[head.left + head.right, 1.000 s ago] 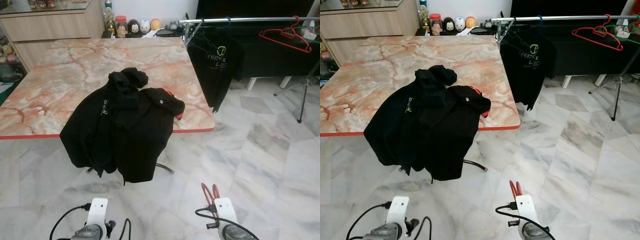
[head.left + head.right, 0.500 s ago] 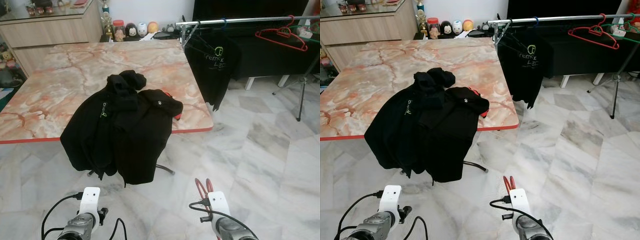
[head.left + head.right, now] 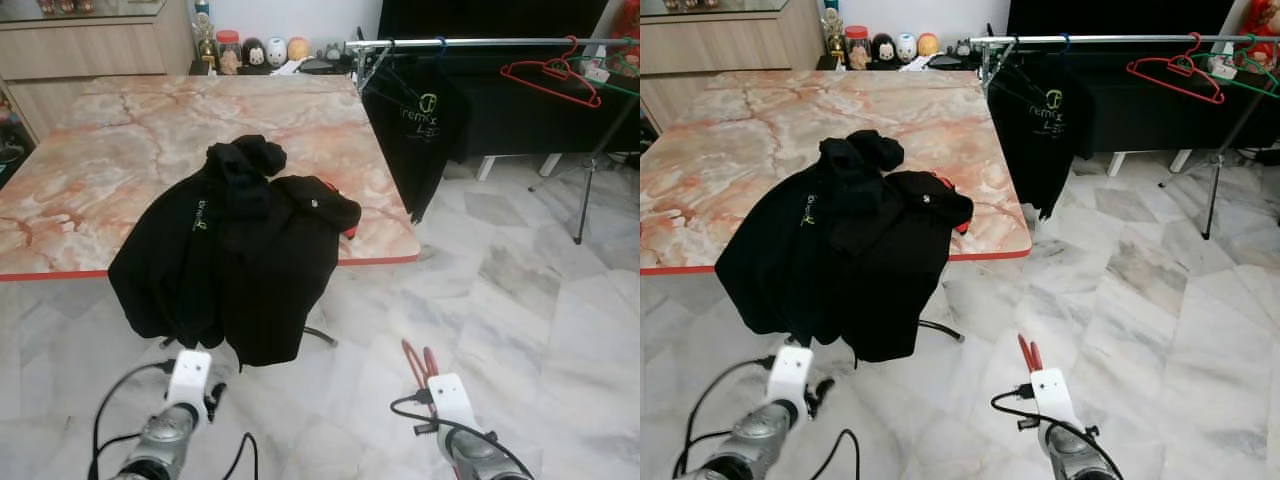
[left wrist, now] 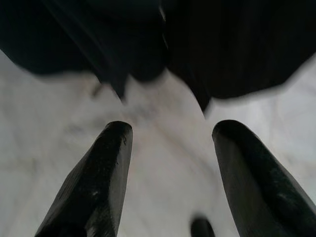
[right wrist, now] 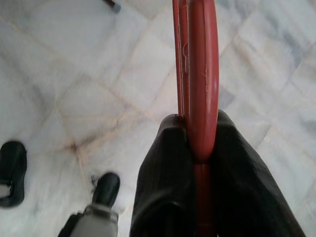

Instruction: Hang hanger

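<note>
Now the right gripper (image 5: 197,143), low in the frame, is clamped on the red hanger (image 5: 200,74), the left gripper (image 4: 170,163) is open and empty, and carrying it to the black clothes on the table seems next.

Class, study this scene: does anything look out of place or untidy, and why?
The black clothes lie in a heap on the marble table, spilling over its front edge instead of hanging on the rail. The right gripper holds a red hanger low over the floor.
</note>
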